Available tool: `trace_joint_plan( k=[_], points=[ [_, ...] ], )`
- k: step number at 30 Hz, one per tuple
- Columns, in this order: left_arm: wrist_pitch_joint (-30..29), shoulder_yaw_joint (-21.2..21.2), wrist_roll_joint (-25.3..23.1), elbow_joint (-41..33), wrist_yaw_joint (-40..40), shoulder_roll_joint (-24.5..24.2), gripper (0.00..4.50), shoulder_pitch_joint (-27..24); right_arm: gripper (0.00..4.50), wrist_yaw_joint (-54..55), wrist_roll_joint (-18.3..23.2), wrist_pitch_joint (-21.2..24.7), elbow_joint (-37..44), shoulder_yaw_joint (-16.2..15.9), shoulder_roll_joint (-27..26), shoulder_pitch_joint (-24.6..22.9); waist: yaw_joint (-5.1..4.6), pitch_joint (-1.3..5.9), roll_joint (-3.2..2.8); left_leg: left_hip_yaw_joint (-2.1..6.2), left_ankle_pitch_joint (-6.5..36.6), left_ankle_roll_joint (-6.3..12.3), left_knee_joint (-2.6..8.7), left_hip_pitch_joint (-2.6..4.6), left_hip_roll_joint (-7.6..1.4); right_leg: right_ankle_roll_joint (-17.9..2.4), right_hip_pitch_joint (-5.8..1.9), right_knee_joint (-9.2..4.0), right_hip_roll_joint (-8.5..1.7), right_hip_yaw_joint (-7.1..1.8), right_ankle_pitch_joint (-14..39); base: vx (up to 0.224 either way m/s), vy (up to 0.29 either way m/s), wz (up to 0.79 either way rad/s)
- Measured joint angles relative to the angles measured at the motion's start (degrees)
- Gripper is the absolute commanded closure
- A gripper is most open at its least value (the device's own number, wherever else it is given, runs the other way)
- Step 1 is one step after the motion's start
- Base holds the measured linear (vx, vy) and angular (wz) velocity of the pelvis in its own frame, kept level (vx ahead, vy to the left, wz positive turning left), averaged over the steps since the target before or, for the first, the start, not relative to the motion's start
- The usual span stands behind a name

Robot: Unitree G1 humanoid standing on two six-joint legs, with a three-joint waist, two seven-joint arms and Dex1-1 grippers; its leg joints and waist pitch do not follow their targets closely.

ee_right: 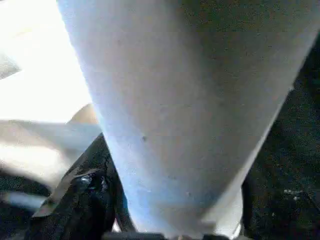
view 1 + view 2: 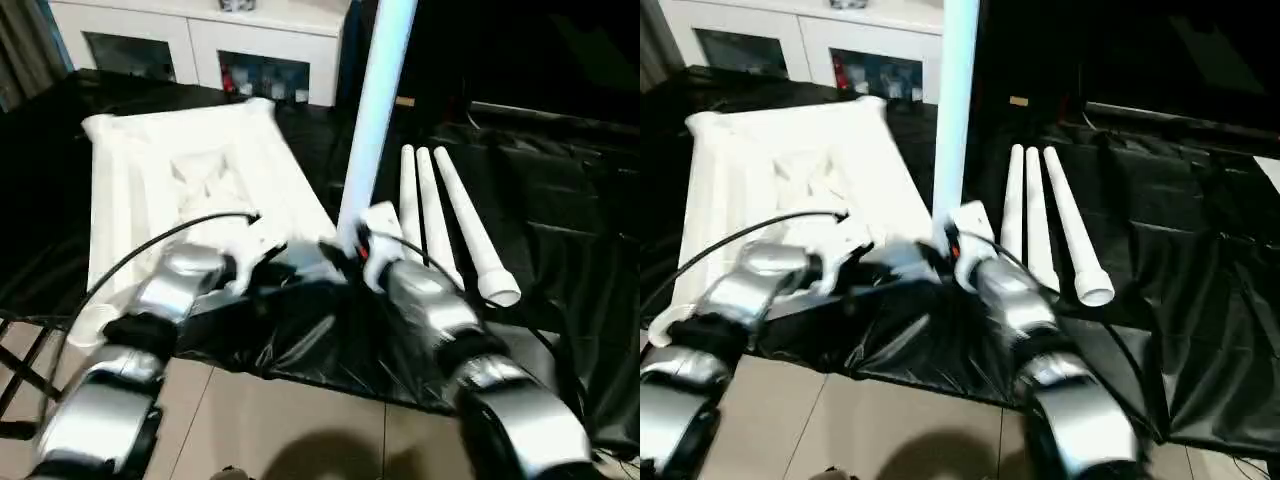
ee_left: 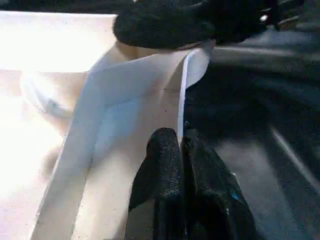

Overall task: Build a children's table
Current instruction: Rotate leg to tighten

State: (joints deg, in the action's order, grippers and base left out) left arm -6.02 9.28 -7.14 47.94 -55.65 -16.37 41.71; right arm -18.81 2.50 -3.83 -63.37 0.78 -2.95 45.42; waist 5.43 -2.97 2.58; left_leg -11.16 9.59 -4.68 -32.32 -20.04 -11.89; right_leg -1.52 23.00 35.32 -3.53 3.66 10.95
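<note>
Right gripper (image 2: 352,250) clasps the upright leg (image 2: 378,110) at the tabletop (image 2: 120,190) corner, left gripper (image 3: 181,150) pinching the rim; seating needs a plumb, straight push.

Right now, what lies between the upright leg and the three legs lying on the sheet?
Right gripper and black sheet between upright leg and three lying legs, per left eye view.
</note>
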Motion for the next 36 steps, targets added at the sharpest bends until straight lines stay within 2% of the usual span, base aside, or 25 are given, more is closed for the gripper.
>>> trace_joint_plan(
  k=[1, 2, 5, 8, 16, 20, 26, 29, 36],
  points=[
    [0.0, -0.1, 0.0, 0.2, 0.1, 0.1, 4.5, 0.1, 1.78, 0.7, -0.1, -0.6, -0.4, 0.1, -0.2, 0.0, 0.02, 0.02, -0.04, 0.0, 0.0, 0.0, 0.0, -0.02, 0.0, 0.0, 0.0, 0.0, 0.0, 0.0, 0.0, 0.0, 0.0, 0.0],
    [0.0, -0.1, 0.0, 0.4, 0.1, 0.2, 4.5, 0.2, 1.22, 0.9, -0.3, -1.1, -0.6, 0.1, -0.3, 0.1, 0.02, 0.05, -0.09, -0.01, 0.0, 0.0, 0.0, -0.02, 0.0, -0.1, 0.0, 0.0, 0.0, -0.01, 0.0, 0.0, 0.0, 0.0],
    [0.1, -0.7, 0.0, 0.7, 0.3, 0.1, 4.5, 0.3, 1.06, 0.1, -0.5, -3.0, -1.5, 0.2, -0.5, 0.2, -0.1, 0.06, -0.14, -0.02, 0.0, 0.01, 0.0, -0.03, 0.0, -0.1, 0.0, -0.01, 0.0, -0.01, 0.0, 0.0, 0.0, 0.0],
    [0.3, -0.7, 0.0, 0.8, 0.3, -0.1, 4.5, 0.3, 0.61, -0.9, -0.4, -3.9, -2.1, 0.5, -0.5, 0.2, -0.14, 0.05, -0.13, -0.03, 0.0, 0.01, -0.01, -0.03, 0.0, -0.1, 0.01, -0.01, -0.01, -0.01, 0.0, 0.0, 0.0, 0.0],
    [2.6, -1.5, 0.8, 0.7, -4.2, -2.7, 4.5, -0.7, 0.61, -14.8, -0.2, -5.6, -1.8, 0.2, 2.1, -0.7, -0.44, -0.03, -0.18, -0.03, 0.0, 0.01, 0.13, -0.03, -0.02, -0.1, 0.09, 0.0, 0.05, -0.01, 0.0, 0.0, 0.0, 0.0],
    [2.8, -2.1, 3.0, -2.0, -10.7, -5.5, 4.5, -3.2, 0.61, -26.8, -0.2, -6.1, 1.2, -2.1, 4.9, -3.0, -0.4, -0.04, -0.23, -0.04, 0.0, 0.02, 0.08, -0.04, -0.05, -0.2, 0.09, 0.01, 0.07, -0.01, 0.1, 0.0, 0.0, 0.0],
    [2.7, -1.6, 5.0, -6.0, -20.0, -7.8, 4.5, -5.9, 0.61, -41.5, -0.4, -6.8, 5.7, -6.1, 7.8, -5.3, 0.48, -0.05, -0.23, -0.09, 0.0, 0.05, 0.01, -0.13, -0.06, -0.2, 0.1, -0.04, 0.05, 0.0, 0.2, 0.0, 0.0, 0.0],
    [2.7, -1.4, 5.2, -6.7, -22.3, -8.6, 4.5, -6.6, 0.84, -45.0, -0.4, -6.8, 7.5, -7.1, 8.5, -6.5, 0.92, -0.07, -0.2, -0.09, 0.0, 0.04, -0.02, -0.11, -0.06, -0.2, 0.09, -0.03, 0.04, 0.0, 0.2, 0.0, 0.0, 0.0],
    [2.7, -1.0, 5.7, -8.2, -24.1, -9.6, 4.5, -7.5, 1.36, -47.4, -0.4, -6.1, 10.0, -8.1, 9.3, -7.6, 1.02, -0.09, -0.16, -0.09, 0.0, 0.03, 0.01, -0.09, -0.07, -0.2, 0.08, -0.02, 0.04, 0.0, 0.2, 0.0, 0.0, 0.0]
  ],
)
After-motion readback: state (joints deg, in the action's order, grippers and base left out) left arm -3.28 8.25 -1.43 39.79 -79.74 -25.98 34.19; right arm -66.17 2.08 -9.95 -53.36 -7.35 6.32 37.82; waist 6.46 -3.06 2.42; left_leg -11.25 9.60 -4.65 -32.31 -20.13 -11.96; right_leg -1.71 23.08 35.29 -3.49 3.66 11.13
